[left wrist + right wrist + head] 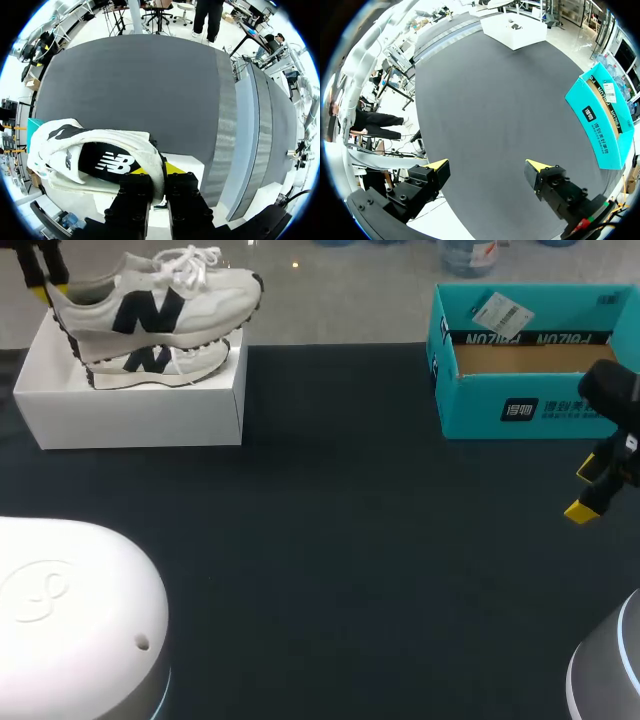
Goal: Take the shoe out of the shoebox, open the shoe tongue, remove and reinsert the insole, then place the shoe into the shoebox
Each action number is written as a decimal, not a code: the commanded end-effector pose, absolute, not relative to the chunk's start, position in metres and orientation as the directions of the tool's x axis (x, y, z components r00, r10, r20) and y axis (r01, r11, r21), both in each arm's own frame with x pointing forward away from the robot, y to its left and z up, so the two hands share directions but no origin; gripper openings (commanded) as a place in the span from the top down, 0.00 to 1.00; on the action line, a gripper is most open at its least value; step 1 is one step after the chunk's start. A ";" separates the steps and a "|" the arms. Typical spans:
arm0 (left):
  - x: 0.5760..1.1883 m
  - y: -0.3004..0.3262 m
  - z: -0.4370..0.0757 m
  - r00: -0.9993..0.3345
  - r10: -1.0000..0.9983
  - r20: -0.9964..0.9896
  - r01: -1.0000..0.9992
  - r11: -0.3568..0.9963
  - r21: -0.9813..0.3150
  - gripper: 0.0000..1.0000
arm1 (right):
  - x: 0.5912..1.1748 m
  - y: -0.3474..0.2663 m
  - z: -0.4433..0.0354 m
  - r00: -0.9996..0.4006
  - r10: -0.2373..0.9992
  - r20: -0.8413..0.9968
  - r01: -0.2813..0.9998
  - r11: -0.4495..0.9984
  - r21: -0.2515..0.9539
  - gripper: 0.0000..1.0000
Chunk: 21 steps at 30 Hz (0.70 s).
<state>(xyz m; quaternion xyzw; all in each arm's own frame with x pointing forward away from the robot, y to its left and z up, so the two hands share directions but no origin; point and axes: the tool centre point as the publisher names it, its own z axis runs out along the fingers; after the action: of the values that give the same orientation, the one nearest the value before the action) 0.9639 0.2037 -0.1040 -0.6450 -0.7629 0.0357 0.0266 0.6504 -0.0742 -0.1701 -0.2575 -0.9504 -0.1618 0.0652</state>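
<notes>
A white sneaker (160, 300) with a dark logo hangs above the white shoebox (130, 415) at the far left, toe pointing right. My left gripper (48, 285) is shut on its heel. In the left wrist view the gripper (157, 170) pinches the heel collar of the sneaker (95, 145), and the black insole (107, 162) shows inside. A second matching shoe (160, 362) lies on its side in the box. My right gripper (588, 490) stands open at the right edge, above bare table, with nothing between its fingers (487, 167).
An open teal shoebox (520, 405) stands at the far right, beside my right gripper; it also shows in the right wrist view (605, 115). The dark table top (330, 540) stretches between the two boxes. My arms' white bases (70, 620) fill the near corners.
</notes>
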 end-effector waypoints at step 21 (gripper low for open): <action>0.783 0.109 -0.129 -0.019 1.000 0.015 0.996 0.018 0.084 1.00 | 0.653 -0.073 -0.171 -0.858 0.469 0.210 0.511 0.816 0.269 0.00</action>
<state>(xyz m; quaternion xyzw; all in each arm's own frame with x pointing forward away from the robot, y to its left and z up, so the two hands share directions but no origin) 0.7952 0.1085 -0.1288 -0.6980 -0.7129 0.0441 0.0515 0.6504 -0.0742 -0.1701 -0.2575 -0.9504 -0.1618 0.0653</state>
